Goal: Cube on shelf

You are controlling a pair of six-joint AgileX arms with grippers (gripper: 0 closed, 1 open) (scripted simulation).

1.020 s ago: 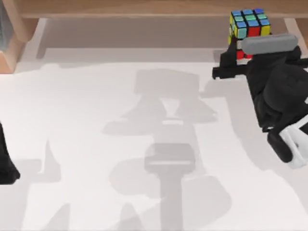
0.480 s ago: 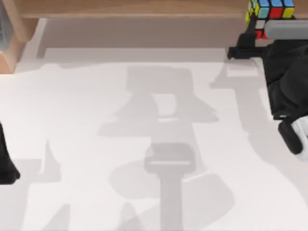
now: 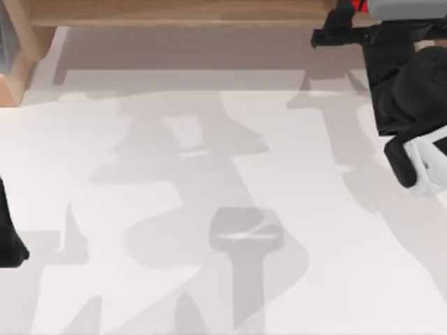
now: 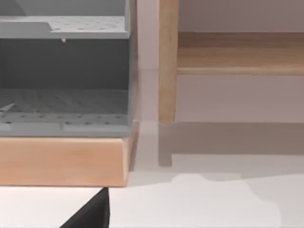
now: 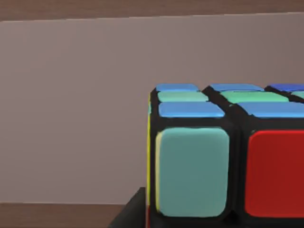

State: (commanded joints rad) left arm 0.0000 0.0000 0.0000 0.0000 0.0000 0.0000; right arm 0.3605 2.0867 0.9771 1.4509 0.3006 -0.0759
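Trouble could come at the release: the right gripper (image 3: 353,17) sits at about one o'clock on the table, out over the shelf (image 3: 174,12), pinching the cube (image 5: 223,156), whose red face peeks at the top view's upper edge. The right wrist view has the cube close up, a plain wall behind. If the fingers part while the cube rides above the board, it may drop, bounce and roll off the front lip; a tilted release would likely tip it. Over at ten o'clock stands a grey perforated rack (image 4: 64,71) on a wooden base, just beside the shelf's post, well apart from the action. Left arm parked at eight o'clock, its fingers' spread impossible to tell.
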